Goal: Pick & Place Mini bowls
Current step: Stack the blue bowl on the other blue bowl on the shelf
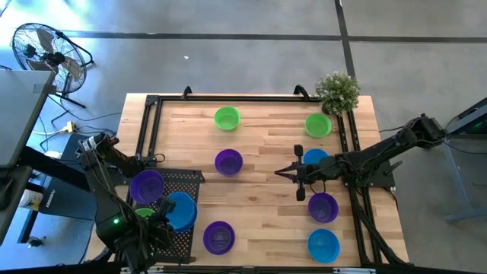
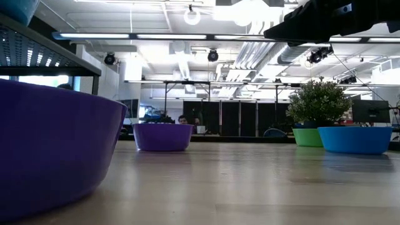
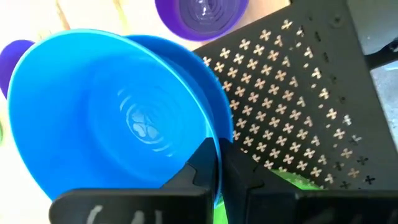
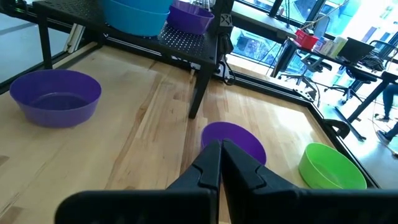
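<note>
We can read almost no text here. One mark stands out: a small light tag bearing an "X" (image 4: pixel 224 19) on the dark upright base of the left arm, ahead of and above the right arm's closed jaws. On the dark plate just behind the left arm's jaws we see faint pale strokes (image 3: pixel 118 216), but we cannot read them as letters or numbers.
</note>
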You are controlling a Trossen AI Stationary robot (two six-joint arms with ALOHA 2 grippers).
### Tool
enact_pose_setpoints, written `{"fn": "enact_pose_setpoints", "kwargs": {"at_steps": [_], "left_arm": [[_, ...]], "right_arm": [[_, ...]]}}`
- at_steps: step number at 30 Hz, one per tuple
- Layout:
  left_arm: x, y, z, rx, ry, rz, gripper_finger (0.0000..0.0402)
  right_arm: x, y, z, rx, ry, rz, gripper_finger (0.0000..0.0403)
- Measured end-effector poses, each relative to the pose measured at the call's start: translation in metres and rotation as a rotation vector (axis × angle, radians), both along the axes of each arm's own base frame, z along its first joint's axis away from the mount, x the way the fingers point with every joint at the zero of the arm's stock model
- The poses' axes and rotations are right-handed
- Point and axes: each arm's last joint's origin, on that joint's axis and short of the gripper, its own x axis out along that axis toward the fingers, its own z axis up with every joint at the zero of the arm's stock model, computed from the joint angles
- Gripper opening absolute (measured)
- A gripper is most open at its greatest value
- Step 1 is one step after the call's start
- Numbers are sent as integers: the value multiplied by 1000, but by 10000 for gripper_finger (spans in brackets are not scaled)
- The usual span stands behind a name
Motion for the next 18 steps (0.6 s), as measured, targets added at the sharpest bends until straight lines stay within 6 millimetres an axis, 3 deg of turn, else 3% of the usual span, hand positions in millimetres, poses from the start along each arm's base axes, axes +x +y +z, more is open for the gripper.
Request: {"fn": "enact_pose_setpoints", "kwargs": {"at_steps": [10, 18], "left_arm": [[0, 1, 0, 7, -12, 31, 77], [0, 1, 0, -10, 2, 54, 87]], "right_arm": [[0, 0, 0, 0, 0, 0, 2], [0, 0, 0, 0, 0, 0, 2]]}}
